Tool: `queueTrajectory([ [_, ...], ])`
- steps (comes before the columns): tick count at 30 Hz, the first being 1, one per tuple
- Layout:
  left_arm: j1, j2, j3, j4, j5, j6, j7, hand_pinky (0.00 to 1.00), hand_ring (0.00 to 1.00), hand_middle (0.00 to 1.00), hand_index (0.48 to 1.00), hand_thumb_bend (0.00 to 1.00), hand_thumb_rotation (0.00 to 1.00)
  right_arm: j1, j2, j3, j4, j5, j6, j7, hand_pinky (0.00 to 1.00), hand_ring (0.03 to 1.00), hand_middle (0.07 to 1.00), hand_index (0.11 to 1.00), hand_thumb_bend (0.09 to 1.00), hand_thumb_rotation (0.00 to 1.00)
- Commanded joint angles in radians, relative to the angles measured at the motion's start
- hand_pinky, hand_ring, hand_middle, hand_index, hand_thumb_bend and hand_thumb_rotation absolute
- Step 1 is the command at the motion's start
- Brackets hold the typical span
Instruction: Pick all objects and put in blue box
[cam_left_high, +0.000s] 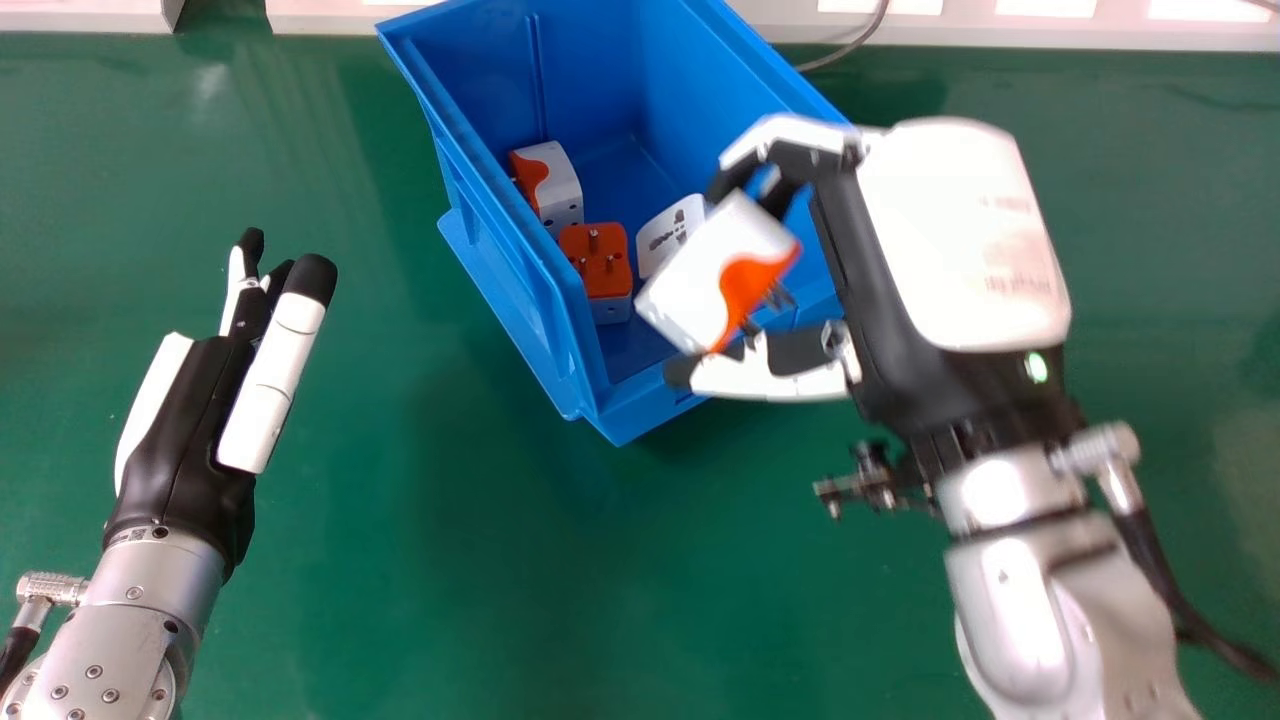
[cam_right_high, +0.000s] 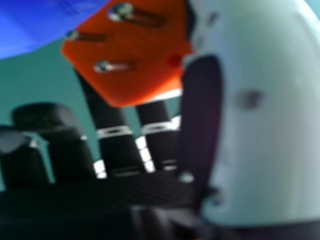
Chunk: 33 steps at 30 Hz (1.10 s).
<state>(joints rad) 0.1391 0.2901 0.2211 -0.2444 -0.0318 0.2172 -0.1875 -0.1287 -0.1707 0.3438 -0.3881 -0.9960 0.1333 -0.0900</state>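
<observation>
My right hand (cam_left_high: 950, 230) is over the front right part of the blue box (cam_left_high: 480, 230), its fingers and thumb pinching a white and orange plug adapter (cam_left_high: 705, 280), held tilted above the rim. In the right hand view the adapter's orange face (cam_right_high: 145, 55) with metal pins shows between the thumb and fingers of the right hand (cam_right_high: 260, 125). Inside the box lie a white and orange adapter (cam_left_high: 560, 190), one with its orange pin side up (cam_left_high: 596, 262) and a white socket piece (cam_left_high: 670, 235). My left hand (cam_left_high: 200, 420) rests open at the left, away from the box.
The green table (cam_left_high: 420, 600) surrounds the box. A pale slotted edge (cam_left_high: 1000, 30) runs along the back, with a grey cable (cam_left_high: 850, 48) behind the box.
</observation>
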Motion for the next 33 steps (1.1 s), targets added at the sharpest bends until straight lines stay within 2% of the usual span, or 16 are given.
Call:
queueTrajectory([
  [1, 0.000, 0.007, 0.007, -0.018, -0.001, -0.016, 0.005, 1.00, 1.00, 1.00, 1.000, 0.81, 1.00, -0.094, 0.006, -0.015, 0.055, 0.009, -0.008, 0.010, 0.03, 0.066, 0.113, 0.470, 0.491, 0.14],
  [5, 0.005, 0.005, 0.008, -0.019, -0.002, -0.027, 0.006, 1.00, 1.00, 1.00, 1.000, 0.79, 1.00, -0.208, 0.012, -0.011, 0.200, -0.001, 0.017, 0.010, 0.04, 0.078, 0.135, 0.469, 0.491, 0.14],
  [8, 0.009, 0.005, 0.009, -0.024, -0.003, -0.025, 0.006, 1.00, 1.00, 1.00, 1.000, 0.78, 1.00, -0.272, 0.015, -0.005, 0.308, 0.005, 0.024, -0.014, 0.04, 0.088, 0.151, 0.469, 0.491, 0.14],
  [14, 0.026, 0.010, 0.009, -0.038, 0.000, -0.033, 0.001, 1.00, 1.00, 1.00, 1.000, 0.85, 1.00, -0.416, 0.022, 0.006, 0.561, 0.027, 0.016, -0.086, 0.05, 0.104, 0.176, 0.469, 0.491, 0.14],
  [20, 0.030, 0.020, 0.013, -0.031, 0.003, -0.048, -0.005, 1.00, 1.00, 1.00, 1.000, 0.87, 1.00, -0.562, 0.038, 0.024, 0.824, 0.062, 0.004, -0.169, 0.04, 0.086, 0.151, 0.469, 0.492, 0.14],
  [24, 0.030, 0.018, 0.015, -0.020, 0.002, -0.067, -0.004, 1.00, 1.00, 1.00, 1.000, 0.85, 1.00, -0.647, 0.063, 0.049, 0.954, 0.067, 0.021, -0.196, 0.04, 0.082, 0.145, 0.469, 0.492, 0.14],
  [33, 0.034, 0.008, 0.008, -0.038, 0.002, -0.052, 0.004, 1.00, 1.00, 1.00, 1.000, 0.84, 1.00, -0.761, 0.108, 0.097, 1.117, 0.100, -0.004, -0.246, 0.03, 0.081, 0.146, 0.478, 0.498, 0.13],
])
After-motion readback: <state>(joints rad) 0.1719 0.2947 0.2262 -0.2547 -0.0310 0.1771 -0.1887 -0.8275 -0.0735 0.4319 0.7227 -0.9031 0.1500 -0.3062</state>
